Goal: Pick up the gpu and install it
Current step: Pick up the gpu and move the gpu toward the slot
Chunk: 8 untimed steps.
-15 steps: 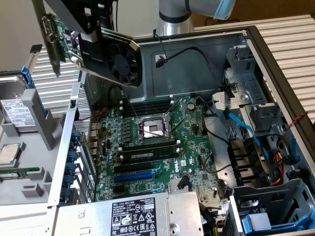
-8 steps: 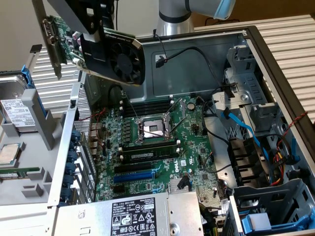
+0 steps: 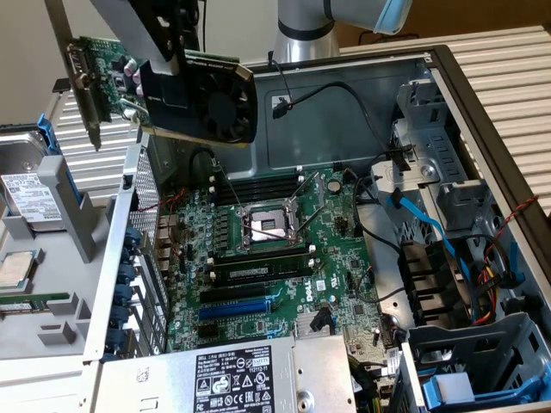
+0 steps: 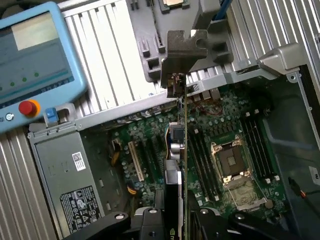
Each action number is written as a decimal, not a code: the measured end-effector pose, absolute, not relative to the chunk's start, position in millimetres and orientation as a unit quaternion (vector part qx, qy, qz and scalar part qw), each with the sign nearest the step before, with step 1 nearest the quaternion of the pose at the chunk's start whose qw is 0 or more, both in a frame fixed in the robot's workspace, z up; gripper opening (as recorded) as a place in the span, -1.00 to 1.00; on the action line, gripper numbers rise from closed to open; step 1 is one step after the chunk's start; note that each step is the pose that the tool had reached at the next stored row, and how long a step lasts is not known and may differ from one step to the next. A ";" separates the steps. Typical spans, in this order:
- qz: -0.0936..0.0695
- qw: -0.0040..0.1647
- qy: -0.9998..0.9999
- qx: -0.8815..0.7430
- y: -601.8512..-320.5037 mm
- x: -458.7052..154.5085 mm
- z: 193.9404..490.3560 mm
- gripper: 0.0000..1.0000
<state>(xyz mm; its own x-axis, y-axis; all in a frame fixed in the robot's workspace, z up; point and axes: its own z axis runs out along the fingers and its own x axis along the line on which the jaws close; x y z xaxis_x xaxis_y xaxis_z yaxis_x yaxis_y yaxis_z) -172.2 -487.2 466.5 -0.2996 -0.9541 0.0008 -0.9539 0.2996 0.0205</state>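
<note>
Jaws up close, pinching the gpu point(image 4: 181, 150) by its top edge, aloft over the open case point(image 3: 301, 138).
I'd say I'm holding it edge-down, silver bracket point(image 4: 186, 50) toward the case's rear wall, so its connector can line up with the slots on the motherboard point(image 3: 336, 258) below, which it isn't touching. I count one gpu, one bare processor socket point(image 3: 269, 225), one blue slot point(image 3: 237, 305) and one power supply point(image 3: 232, 379).
</note>
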 end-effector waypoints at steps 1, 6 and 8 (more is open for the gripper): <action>-0.008 0.006 -0.801 0.598 -487.2 -172.2 466.3 -0.46; -0.008 0.006 -0.773 0.634 -487.2 -172.1 465.9 -0.46; -0.008 0.006 -0.762 0.648 -487.2 -172.1 465.6 -0.46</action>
